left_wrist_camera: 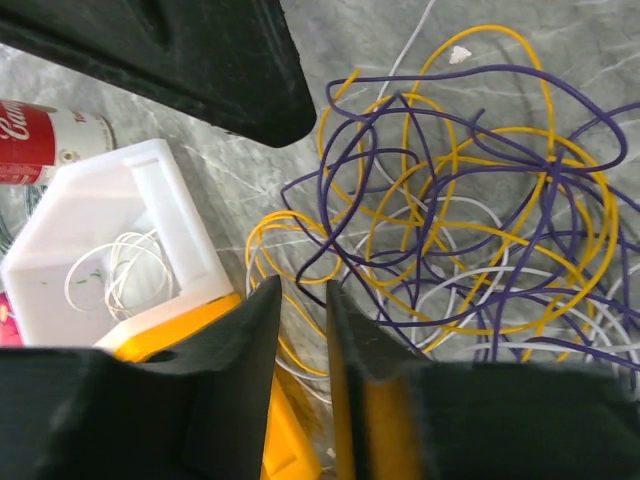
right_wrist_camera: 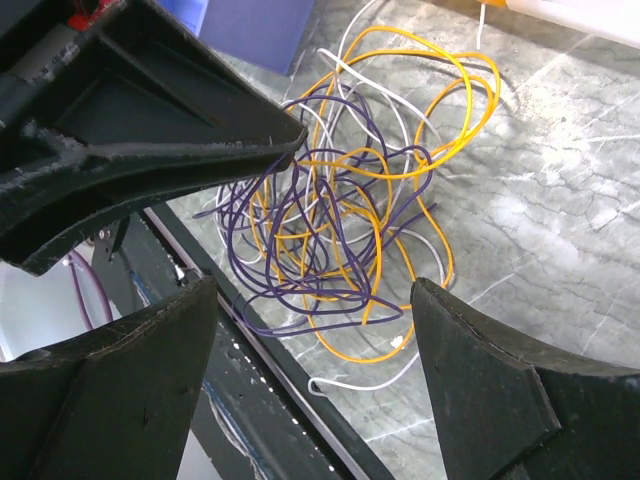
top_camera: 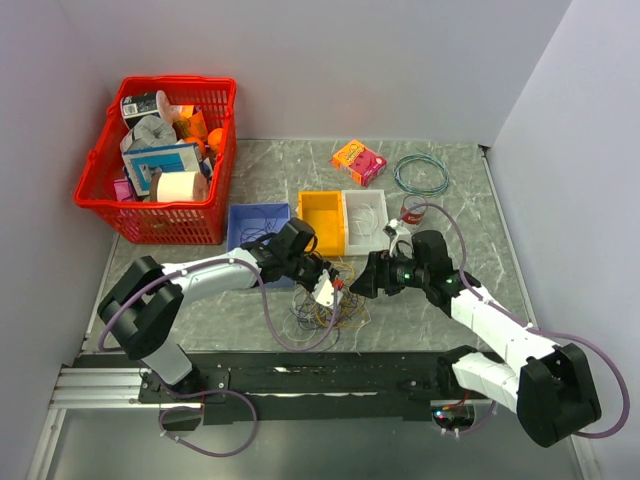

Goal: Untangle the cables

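The cables are a loose tangle of thin purple, yellow-orange and white loops lying on the grey table near its front edge. They also show in the left wrist view and the right wrist view. My left gripper hangs at the tangle's upper left edge; its jaws stand a narrow gap apart with wires passing beneath and nothing held. My right gripper is wide open just above the tangle and holds nothing. The two grippers nearly face each other.
Blue, yellow and white bins stand just behind the tangle; the white one holds a white wire coil. A red can, a teal wire ring, an orange box and a red basket lie farther back. A black rail borders the front.
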Tool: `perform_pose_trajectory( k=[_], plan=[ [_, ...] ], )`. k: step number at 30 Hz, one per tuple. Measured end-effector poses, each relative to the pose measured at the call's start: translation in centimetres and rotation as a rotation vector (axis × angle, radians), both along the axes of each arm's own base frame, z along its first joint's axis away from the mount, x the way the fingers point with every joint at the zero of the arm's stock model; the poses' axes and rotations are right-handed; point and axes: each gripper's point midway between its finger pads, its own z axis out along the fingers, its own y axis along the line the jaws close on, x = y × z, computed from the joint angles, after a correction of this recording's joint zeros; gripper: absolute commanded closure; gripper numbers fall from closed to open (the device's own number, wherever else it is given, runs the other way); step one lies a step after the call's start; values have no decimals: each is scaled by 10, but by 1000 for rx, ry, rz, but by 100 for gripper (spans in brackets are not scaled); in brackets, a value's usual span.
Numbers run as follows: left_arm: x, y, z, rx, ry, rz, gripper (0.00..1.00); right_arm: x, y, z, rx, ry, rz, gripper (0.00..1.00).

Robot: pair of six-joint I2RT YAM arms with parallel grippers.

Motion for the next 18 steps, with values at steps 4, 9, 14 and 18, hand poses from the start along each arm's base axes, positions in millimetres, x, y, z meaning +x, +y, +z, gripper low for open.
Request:
perform_pose_trajectory(
  k=[4, 9, 14, 18],
  plan=[
    [-2, -2, 0, -4, 8, 2, 98, 1, 0, 0, 2, -2, -1, 16],
    [-3, -6, 5, -23, 29, 25, 99, 3, 4, 1, 21, 6, 2, 17],
    [-6, -1, 31, -70, 80, 88, 99, 7, 10, -7, 29, 38, 6, 23],
    [-14, 2, 78, -146, 122, 120, 99, 15, 15, -19, 16, 89, -6, 28]
  ],
)
